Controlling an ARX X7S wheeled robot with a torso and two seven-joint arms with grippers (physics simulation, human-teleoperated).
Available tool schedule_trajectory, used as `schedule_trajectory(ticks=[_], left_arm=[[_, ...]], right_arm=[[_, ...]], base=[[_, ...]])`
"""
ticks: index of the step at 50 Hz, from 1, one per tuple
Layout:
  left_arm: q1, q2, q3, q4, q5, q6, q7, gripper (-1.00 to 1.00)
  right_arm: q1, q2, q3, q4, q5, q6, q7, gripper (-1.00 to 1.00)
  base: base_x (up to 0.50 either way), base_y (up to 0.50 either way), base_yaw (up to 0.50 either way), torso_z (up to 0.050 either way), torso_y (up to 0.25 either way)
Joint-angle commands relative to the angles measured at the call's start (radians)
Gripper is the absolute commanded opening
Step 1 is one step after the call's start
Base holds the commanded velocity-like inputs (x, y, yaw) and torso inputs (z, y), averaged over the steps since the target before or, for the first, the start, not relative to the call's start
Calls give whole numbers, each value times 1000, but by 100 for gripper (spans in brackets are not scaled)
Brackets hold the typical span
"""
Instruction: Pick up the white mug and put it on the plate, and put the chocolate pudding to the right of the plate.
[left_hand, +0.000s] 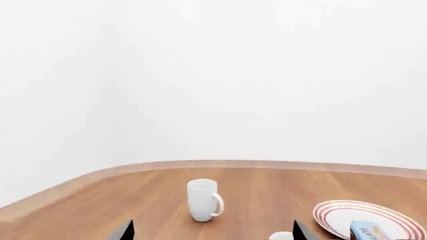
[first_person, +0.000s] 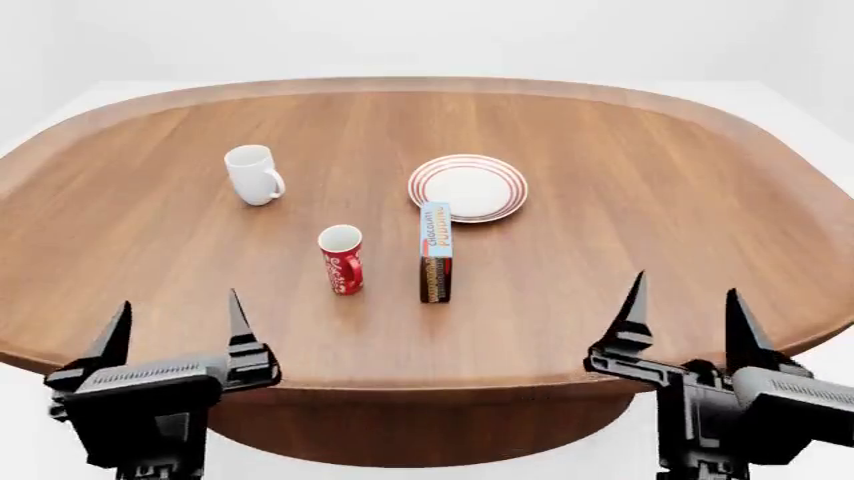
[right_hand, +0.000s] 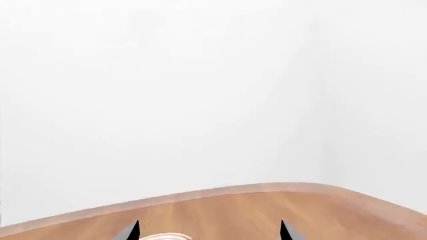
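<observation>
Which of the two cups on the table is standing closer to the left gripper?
The red cup with white pattern is closer to the left gripper. The white mug stands farther back on the table.

1. Bare simulated room, no real-world setting: plain white walls (left_hand: 213, 75) & white floor, flat render look w/ no fixtures
2. Only furniture = rounded wooden table (first_person: 601, 260)
3. Tableware hints at dining: plate (first_person: 469, 187), white mug (first_person: 252, 174), red cup (first_person: 342, 258)
</observation>
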Motion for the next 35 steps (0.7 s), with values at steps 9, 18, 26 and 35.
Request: schedule_trajectory(ticks=[9, 18, 26, 35], left_arm=[[60, -25, -327, 368, -179, 40, -83, 100], [56, -39, -332, 364, -178, 36, -93, 100], [57, -42, -317, 350, -178, 39, -95, 100], [59, -45, -305, 347, -176, 37, -103, 100]], right_arm=[[-42, 73, 286, -368, 200, -143, 42, 100], [-37, 85, 279, -365, 210, -140, 41, 100], [-54, 88, 250, -376, 208, -175, 6, 100], [-61, 96, 217, -388, 195, -173, -7, 100]], base=[[0, 0, 0, 0, 0], [0, 0, 0, 0, 0], [187, 0, 0, 0, 0], [500, 0, 0, 0, 0]])
